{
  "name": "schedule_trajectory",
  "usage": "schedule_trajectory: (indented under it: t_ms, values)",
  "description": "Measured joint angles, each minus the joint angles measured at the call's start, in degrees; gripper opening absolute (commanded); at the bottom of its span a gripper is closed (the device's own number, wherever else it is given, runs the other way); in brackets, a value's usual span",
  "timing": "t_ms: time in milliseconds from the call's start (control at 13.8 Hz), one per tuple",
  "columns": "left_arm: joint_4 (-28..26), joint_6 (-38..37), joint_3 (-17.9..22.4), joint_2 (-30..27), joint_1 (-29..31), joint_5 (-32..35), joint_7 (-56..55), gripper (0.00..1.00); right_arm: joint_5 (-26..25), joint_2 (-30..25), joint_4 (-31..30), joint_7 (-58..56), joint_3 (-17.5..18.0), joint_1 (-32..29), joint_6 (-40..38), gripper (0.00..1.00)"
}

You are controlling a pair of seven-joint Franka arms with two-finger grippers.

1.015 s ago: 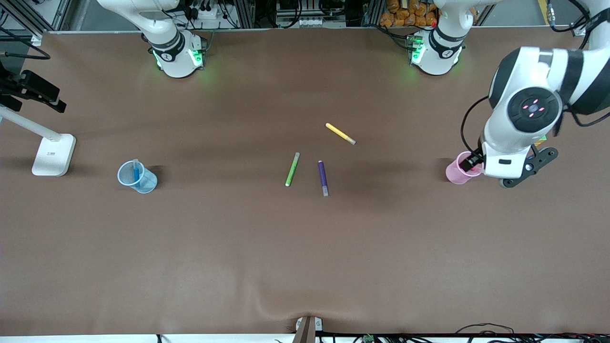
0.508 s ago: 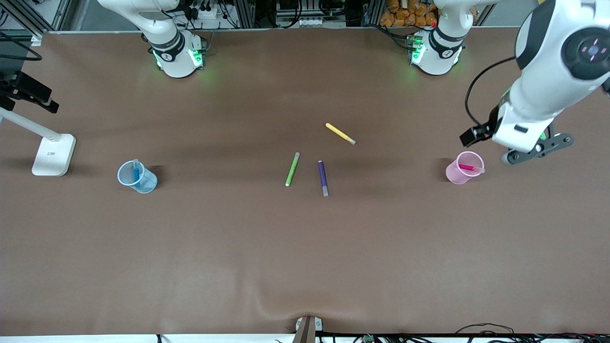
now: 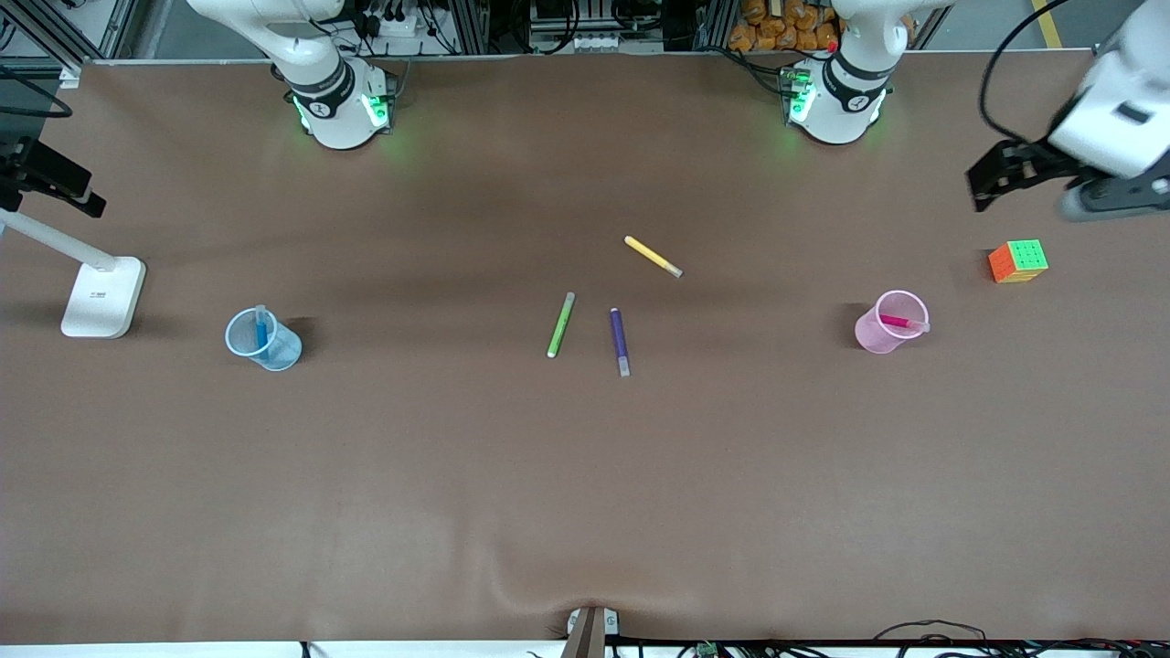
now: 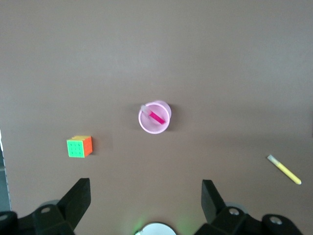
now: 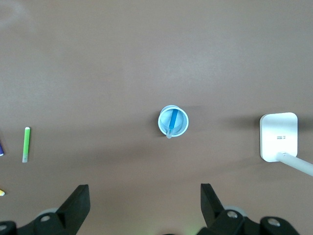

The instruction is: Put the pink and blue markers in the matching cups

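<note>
1. Pink marker [image 3: 900,322] leans in pink cup [image 3: 885,323]; blue marker [image 3: 261,331] in blue cup [image 3: 262,339]
2. Left gripper [image 3: 1051,178], wide and empty, hangs at the pink cup's 1 o'clock; right gripper [image 5: 145,205], wide, over the blue cup
3. Risk: the leaning pink marker could tip its light cup if bumped

Left gripper [image 4: 144,203] high over the brown table [image 4: 234,63], fingers [image 4: 78,200] spread wide, nothing held. Below it: pink cup [image 4: 155,117] upright with pink marker [image 4: 156,116] leaning inside, pale cap at the rim. Colour cube [image 4: 79,146] near the cup, apart. Yellow marker [image 4: 284,170] lying flat, well apart from the cup.
</note>
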Motion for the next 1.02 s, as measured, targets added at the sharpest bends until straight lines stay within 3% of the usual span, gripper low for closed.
schedule_trajectory:
  t_ms: [363, 653, 1015]
  values:
    - [1.29, -0.10, 4.05, 0.21, 0.04, -1.77, 5.48, 1.00, 0.02, 0.02, 0.00, 0.00, -0.67, 0.20, -0.02, 1.00]
    - [0.58, -0.67, 17.50, -0.04, -9.77, -3.32, 6.68, 1.00, 0.03, 0.03, 0.00, 0.00, -0.94, 0.21, -0.03, 1.00]
    - [-3.46, -0.68, 18.44, -3.44, -10.97, -3.46, 6.95, 1.00, 0.03, 0.03, 0.00, 0.00, -0.95, 0.22, -0.03, 1.00]
